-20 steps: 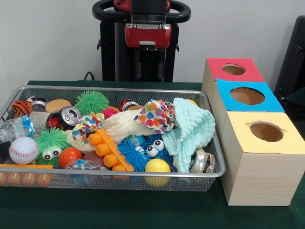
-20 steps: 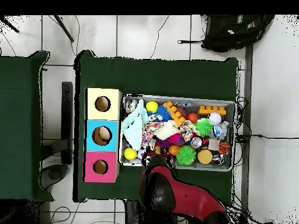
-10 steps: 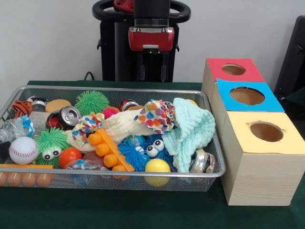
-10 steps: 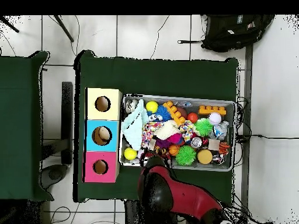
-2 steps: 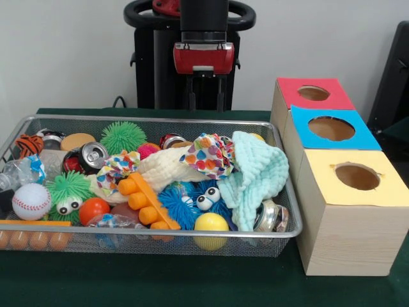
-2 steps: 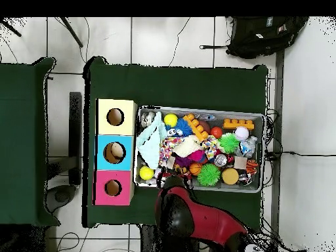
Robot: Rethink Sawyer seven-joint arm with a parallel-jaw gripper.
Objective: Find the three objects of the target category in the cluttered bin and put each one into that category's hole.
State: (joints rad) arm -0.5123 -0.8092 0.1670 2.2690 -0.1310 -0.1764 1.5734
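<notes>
My gripper [image 5: 205, 102] hangs open and empty above the far rim of the wire bin [image 5: 153, 119], its two dark fingers [image 5: 190, 99] apart. From overhead the red and black arm [image 6: 197, 220] covers it at the bin's near edge. The bin holds a mint cloth [image 5: 259, 173], a cream cloth [image 5: 163, 167], a heart-print cloth [image 5: 211, 153], soda cans [image 5: 89, 157], a yellow ball [image 5: 211, 225], a baseball [image 5: 30, 201], spiky green balls [image 5: 123, 135] and orange plastic blocks [image 5: 146, 201]. Right of the bin stand three boxes with round holes: red [image 5: 313, 93], blue [image 5: 331, 128], yellow [image 5: 356, 176].
A second can [image 5: 271, 217] lies under the mint cloth at the bin's right end. A blue fuzzy toy with eyes [image 5: 204, 197] sits mid-bin. In the overhead view a black bag [image 6: 262, 33] lies on the floor and another green table [image 6: 23, 141] stands at the left.
The gripper has shifted slightly right and a little lower in the front view. It stays open. Nothing in the bin has moved.
</notes>
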